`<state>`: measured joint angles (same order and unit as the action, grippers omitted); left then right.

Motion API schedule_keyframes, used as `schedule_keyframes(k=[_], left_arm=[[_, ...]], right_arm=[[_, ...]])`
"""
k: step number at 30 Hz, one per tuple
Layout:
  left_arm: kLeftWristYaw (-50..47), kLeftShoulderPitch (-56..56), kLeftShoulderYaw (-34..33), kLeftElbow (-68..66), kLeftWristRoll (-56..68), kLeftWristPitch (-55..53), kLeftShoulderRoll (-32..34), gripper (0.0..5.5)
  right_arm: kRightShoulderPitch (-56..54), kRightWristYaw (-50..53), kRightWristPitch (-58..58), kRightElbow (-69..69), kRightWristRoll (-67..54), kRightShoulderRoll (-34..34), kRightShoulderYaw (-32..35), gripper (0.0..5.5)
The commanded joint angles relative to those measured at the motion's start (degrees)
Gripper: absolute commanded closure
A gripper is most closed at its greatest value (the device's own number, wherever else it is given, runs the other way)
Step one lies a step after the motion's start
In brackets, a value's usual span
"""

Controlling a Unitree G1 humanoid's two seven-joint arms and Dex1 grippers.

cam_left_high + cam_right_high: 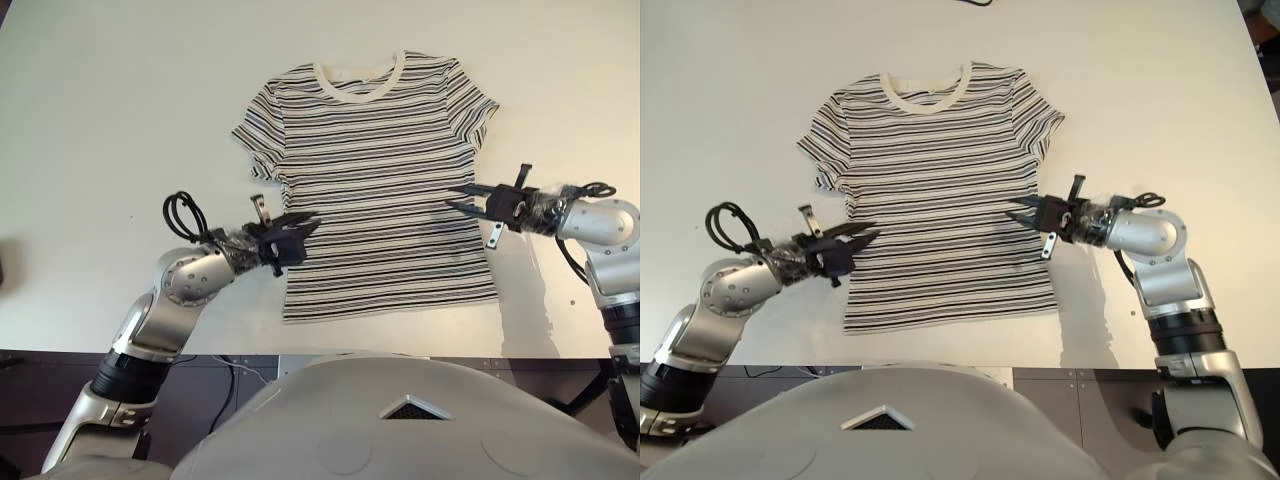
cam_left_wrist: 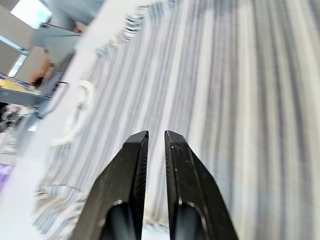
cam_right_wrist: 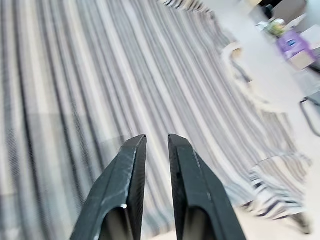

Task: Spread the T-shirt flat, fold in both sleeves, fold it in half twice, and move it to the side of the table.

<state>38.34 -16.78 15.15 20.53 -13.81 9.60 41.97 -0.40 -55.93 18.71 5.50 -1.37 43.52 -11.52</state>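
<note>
A black-and-white striped T-shirt (image 1: 375, 170) with a cream collar lies spread flat on the white table (image 1: 110, 120), collar at the far side, both short sleeves out. My left gripper (image 1: 305, 225) hovers at the shirt's left side edge, a little below mid height. In the left wrist view its fingers (image 2: 135, 165) stand shut but for a thin slit, with only striped cloth (image 2: 240, 100) below. My right gripper (image 1: 452, 196) sits over the shirt's right side edge at mid height. Its fingers (image 3: 132, 170) are likewise shut with nothing between them, above the fabric (image 3: 75, 75).
Bare white tabletop surrounds the shirt, with wide room to the left and at the far side. The table's front edge (image 1: 300, 352) runs just below the hem. A dark object (image 1: 3, 268) sits at the left border.
</note>
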Motion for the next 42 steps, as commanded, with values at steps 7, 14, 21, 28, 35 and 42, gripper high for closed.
schedule_keyframes(k=[7, 14, 21, 28, 35, 42], left_arm=[[6.6, -9.4, 0.3, 0.2, -0.7, 2.7, 9.3, 4.93], [1.0, -3.9, -13.2, 11.4, 21.2, -8.0, 1.9, 4.93], [-18.4, 15.5, -21.6, -9.9, 30.9, -36.5, -11.5, 4.93], [-21.2, 24.2, -24.7, -24.3, 36.3, -47.1, -19.9, 4.33], [-23.2, 32.5, -31.6, -34.5, 42.2, -51.1, -24.5, 4.33], [-24.9, 34.5, -31.3, -41.1, 40.2, -49.2, -25.7, 4.33]], right_arm=[[8.3, -9.0, -4.8, -6.9, 1.6, 8.8, -3.7, 4.72], [5.3, -6.5, -12.3, -12.1, -7.9, 5.8, 1.8, 4.72], [-5.1, 3.5, -23.4, -12.1, -17.6, -3.6, 9.2, 4.72], [-10.1, 8.4, -25.9, -11.2, -17.3, -8.2, 10.3, 4.69], [-11.8, 9.5, -26.1, -9.6, -15.9, -10.2, 9.9, 4.69], [-11.9, 9.0, -25.7, -9.0, -14.8, -10.6, 9.2, 4.69]])
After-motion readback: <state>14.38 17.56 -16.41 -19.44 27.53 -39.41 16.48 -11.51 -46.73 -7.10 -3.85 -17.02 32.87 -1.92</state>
